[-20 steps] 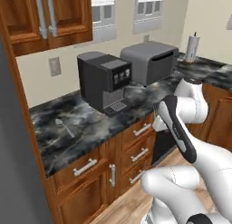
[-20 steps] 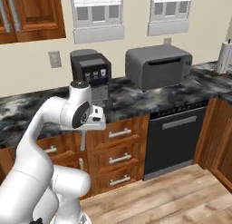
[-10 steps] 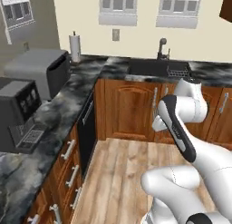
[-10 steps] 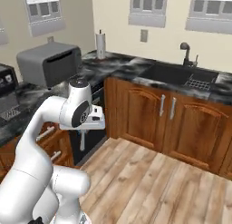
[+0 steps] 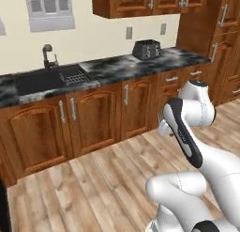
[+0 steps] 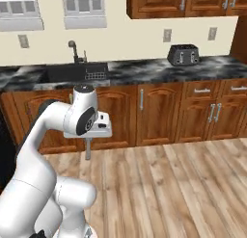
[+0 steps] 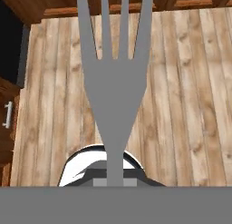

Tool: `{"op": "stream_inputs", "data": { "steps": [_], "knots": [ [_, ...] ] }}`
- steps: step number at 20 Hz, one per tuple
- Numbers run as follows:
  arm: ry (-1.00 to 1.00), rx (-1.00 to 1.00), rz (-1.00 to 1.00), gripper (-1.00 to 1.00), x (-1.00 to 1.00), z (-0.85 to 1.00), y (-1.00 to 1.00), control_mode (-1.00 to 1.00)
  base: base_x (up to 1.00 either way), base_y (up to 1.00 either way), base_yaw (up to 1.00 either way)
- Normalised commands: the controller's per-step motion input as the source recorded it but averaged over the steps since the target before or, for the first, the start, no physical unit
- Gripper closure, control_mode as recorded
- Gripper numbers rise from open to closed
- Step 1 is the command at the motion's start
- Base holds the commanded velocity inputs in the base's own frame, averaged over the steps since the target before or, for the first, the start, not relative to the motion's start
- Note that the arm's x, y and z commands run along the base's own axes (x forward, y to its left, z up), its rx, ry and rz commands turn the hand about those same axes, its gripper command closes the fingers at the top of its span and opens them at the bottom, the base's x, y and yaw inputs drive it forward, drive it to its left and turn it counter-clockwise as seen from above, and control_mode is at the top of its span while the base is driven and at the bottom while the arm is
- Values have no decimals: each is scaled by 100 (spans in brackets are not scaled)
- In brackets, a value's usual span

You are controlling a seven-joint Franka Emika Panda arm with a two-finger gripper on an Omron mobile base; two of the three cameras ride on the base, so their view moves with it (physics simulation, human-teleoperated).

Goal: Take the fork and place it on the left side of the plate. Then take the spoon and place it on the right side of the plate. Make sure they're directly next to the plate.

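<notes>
Since the earlier frames my base has swung round: both base cameras now face a sink (image 5: 44, 81) run of dark counter (image 5: 122, 66) with a toaster (image 5: 146, 49) on it, where the coffee machine and oven stood before.

From the hand camera I see the fork (image 7: 113, 82) pinched in my gripper (image 6: 88, 152), fingers all but closed on its thin handle. Its tines point away from the hand, over bare wooden floor (image 7: 181, 82). In the right base view my gripper fingers hang straight down below the hand, well above the floor and in front of the lower cabinets (image 6: 154, 109). Wall cabinets (image 5: 140, 3) hang above the counter.
</notes>
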Motion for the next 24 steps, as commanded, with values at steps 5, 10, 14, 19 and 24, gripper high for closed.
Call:
{"op": "stream_inputs", "data": {
  "steps": [5, 10, 14, 19, 24],
  "knots": [
    [0, 0, 0, 100, 0, 0, 0, 100, 0, 0, -100],
    [0, 0, 0, 100, 0, 0, 0, 100, 0, 0, -100],
    [0, 0, 0, 100, 0, 0, 0, 100, 0, 0, -100],
    [0, 0, 0, 100, 0, 0, 0, 100, 0, 0, -98],
    [0, 0, 0, 100, 0, 0, 0, 100, 39, -4, -68]
  ]
}}
